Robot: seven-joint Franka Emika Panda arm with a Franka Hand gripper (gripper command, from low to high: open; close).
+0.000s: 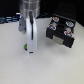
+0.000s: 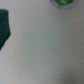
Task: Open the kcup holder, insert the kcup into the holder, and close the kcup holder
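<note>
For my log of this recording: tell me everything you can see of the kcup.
The kcup is a tiny squat cup resting on the white table. In the wrist view its round top shows green with a whitish rim, cut off by the picture's edge. In the exterior view only a green speck shows beside the gripper, which stands over it; contact cannot be told. It lies well apart from the kcup holder.

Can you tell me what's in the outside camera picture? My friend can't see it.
A white robot arm reaches down to a white table, its pincer right beside a tiny green-topped kcup. On the exterior view's right sits the black kcup holder, its tray showing round slots.
</note>
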